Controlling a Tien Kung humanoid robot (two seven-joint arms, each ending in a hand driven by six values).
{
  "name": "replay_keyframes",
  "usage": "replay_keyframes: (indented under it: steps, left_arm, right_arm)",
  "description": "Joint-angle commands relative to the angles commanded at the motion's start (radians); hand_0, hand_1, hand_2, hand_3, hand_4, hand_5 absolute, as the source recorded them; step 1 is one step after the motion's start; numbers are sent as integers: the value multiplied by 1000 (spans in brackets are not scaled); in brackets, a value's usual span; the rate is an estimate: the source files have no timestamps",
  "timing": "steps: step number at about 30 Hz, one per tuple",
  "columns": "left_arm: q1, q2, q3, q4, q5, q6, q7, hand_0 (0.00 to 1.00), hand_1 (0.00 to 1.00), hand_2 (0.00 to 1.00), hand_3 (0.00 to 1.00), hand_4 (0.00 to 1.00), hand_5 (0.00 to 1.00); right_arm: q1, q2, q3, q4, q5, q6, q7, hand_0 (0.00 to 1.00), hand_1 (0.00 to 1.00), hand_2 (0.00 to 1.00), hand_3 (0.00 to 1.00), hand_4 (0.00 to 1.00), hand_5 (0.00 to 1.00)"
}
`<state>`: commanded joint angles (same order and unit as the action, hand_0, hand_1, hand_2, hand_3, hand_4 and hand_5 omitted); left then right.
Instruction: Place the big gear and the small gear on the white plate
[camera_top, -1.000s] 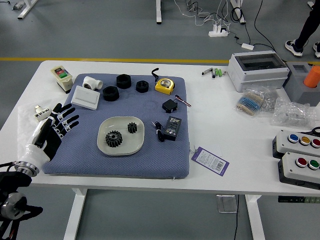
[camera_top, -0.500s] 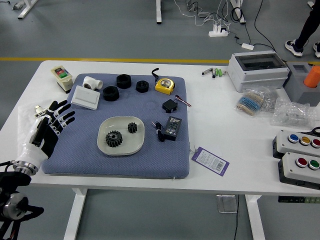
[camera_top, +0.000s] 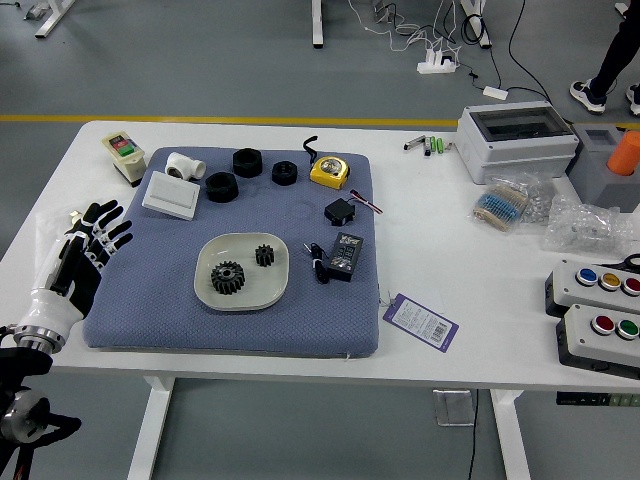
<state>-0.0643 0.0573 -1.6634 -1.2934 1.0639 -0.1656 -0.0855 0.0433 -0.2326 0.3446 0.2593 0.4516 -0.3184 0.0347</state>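
Note:
My left hand (camera_top: 92, 245) is over the left edge of the blue mat, its fingers spread and holding nothing, well to the left of the plate. The white plate (camera_top: 262, 292) lies on the mat. On it are the big gear (camera_top: 227, 278), toward its left side, and the small gear (camera_top: 264, 255), near its upper right; the two gears stand apart. The right hand is out of view.
Around the plate on the blue mat (camera_top: 160, 320) are black rings (camera_top: 222, 187), a white switch box (camera_top: 171, 195), a tape measure (camera_top: 329, 171) and a black adapter (camera_top: 345, 256). Button boxes (camera_top: 600, 335) sit at the right. A person's legs (camera_top: 612, 65) show at the top right.
My left hand has drawn back to the left, farther from the plate, with its fingers still spread. The gears and the plate have not moved.

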Motion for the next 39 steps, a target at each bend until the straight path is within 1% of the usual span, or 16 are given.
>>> replay_keyframes:
  steps: [3, 10, 11, 17, 20, 25, 30, 35, 39]
  left_arm:
    - [3, 1, -6, 0, 3, -3, 4, 850, 846, 906, 812, 858, 712]
    - [-12, 1, -1, -3, 17, -12, 7, 849, 840, 905, 810, 857, 708]
    - [-12, 1, 0, -3, 17, -13, 7, 852, 848, 910, 809, 848, 690]
    - [-14, 12, 5, 5, 21, -15, 3, 853, 850, 910, 810, 848, 688]
    - [-24, 14, 7, 8, 23, -15, -1, 853, 850, 910, 810, 848, 688]
    - [-44, 16, 30, 10, 29, -16, -3, 856, 850, 912, 811, 848, 682]
    - [-51, 20, 49, 9, 32, -18, -3, 858, 854, 914, 811, 849, 678]
    - [-54, 12, 40, 8, 32, -16, -2, 858, 854, 914, 811, 852, 672]
    - [-39, 9, 35, 6, 33, -15, -1, 858, 854, 914, 811, 852, 672]
  right_arm:
    - [0, 0, 4, 1, 0, 0, 0, 706, 708, 732, 562, 792, 648]
    - [3, -3, -1, 1, 1, 0, -2, 704, 706, 732, 562, 792, 648]
    - [4, -4, 0, 1, 1, 0, -3, 702, 705, 732, 562, 792, 648]
    - [7, -13, 18, 3, -11, 1, -1, 704, 704, 732, 562, 792, 649]
    - [9, -14, 19, 3, -13, 3, 2, 704, 704, 732, 562, 792, 649]
    - [11, -7, 13, 3, -5, 4, 4, 704, 704, 732, 562, 792, 649]
    - [5, -2, 9, 6, 1, 4, 5, 702, 704, 732, 562, 792, 648]
    - [6, -3, 3, 5, 0, 4, 4, 701, 706, 732, 561, 792, 648]
    - [3, -5, 4, 4, -2, 1, 3, 701, 706, 732, 561, 792, 648]
